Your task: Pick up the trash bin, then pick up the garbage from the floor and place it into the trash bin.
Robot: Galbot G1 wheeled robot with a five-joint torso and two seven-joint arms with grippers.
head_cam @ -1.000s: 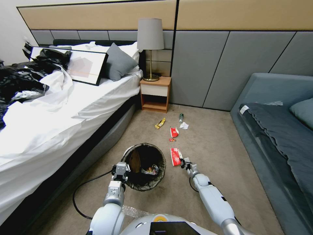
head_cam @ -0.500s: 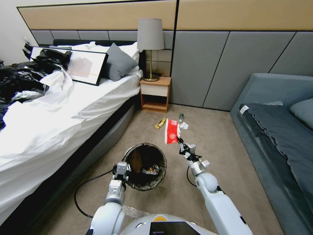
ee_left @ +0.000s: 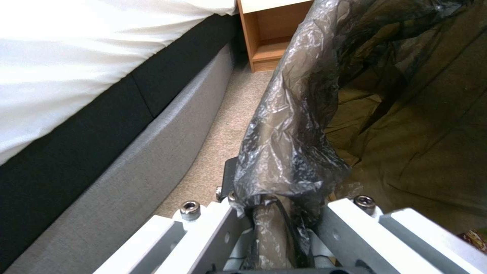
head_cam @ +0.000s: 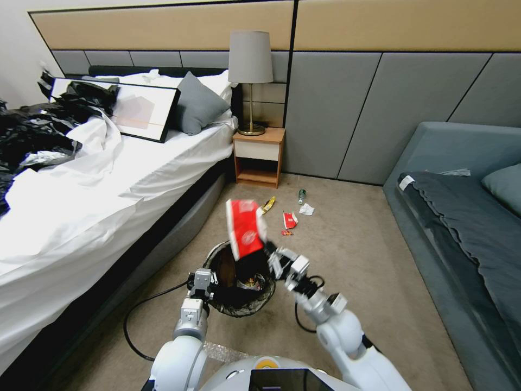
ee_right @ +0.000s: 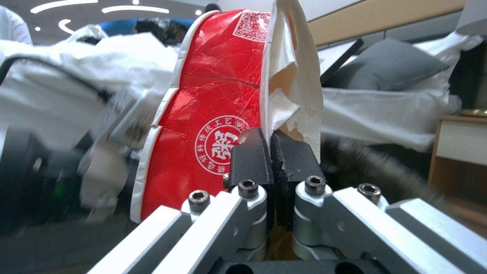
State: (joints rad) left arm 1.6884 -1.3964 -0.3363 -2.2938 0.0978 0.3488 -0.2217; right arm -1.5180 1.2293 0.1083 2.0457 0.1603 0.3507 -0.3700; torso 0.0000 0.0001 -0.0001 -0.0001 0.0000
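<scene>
The trash bin [head_cam: 234,311], lined with a black bag, sits low in front of me on the carpeted floor [head_cam: 358,244]. My left gripper [head_cam: 202,282] is shut on its near-left rim; the left wrist view shows the fingers clamped over the bag-covered rim [ee_left: 289,133]. Just above the bin's right side, my right gripper [head_cam: 271,255] is shut on a crumpled red-and-white packet [head_cam: 244,228], which stands up over the bin's opening. The packet [ee_right: 213,114] is pinched between the black pads [ee_right: 252,152]. More garbage lies beyond: a yellow wrapper [head_cam: 266,205], a red packet [head_cam: 289,220], a white tissue [head_cam: 306,209] and a small bottle [head_cam: 302,195].
A bed [head_cam: 108,190] with white sheets runs along the left. A wooden nightstand [head_cam: 259,156] with a lamp stands at the back wall. A grey sofa [head_cam: 461,217] borders the right. A black cable [head_cam: 135,312] loops on the carpet near my left arm.
My right gripper has lifted the red-and-white packet off the floor and carried it left, from beside the bin to above it. The left gripper and bin have stayed put.
</scene>
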